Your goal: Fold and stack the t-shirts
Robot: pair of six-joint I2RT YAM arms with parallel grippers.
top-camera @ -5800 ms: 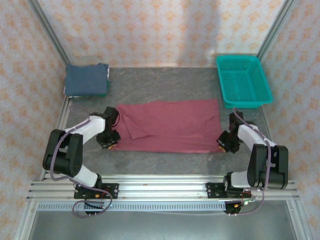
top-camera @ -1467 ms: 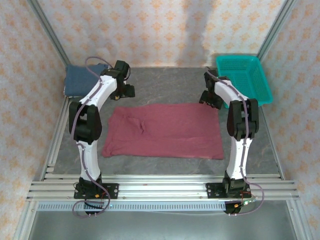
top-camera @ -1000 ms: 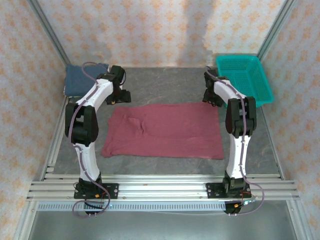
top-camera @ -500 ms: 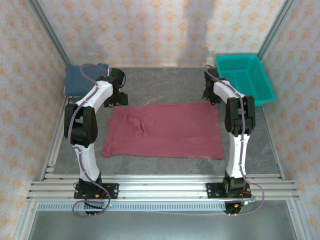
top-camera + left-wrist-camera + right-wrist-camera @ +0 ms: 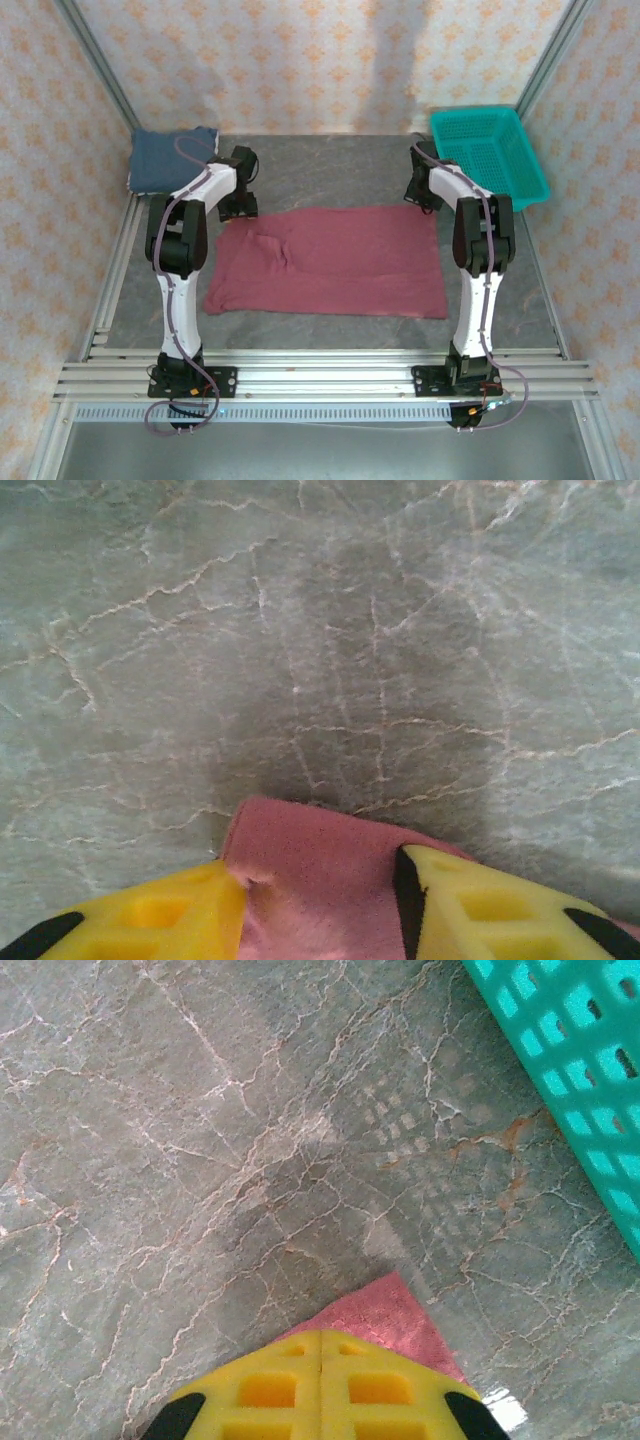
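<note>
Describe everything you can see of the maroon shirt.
The maroon shirt is soft cloth, laid out as a wide rectangle lying flat on the grey table, with creases near its left end. The left gripper straddles its far left corner; the right gripper is shut on its far right corner. No lettering shows.

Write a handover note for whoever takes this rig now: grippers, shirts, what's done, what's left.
Left gripper: jaws apart astride the far left corner of the maroon shirt, not yet clamped.
Right gripper: shut on its far right corner.
Blue shirt: folded, at the far left corner of the table.
Done: blue one folded.
To do: fold the maroon shirt, stack the two.
</note>
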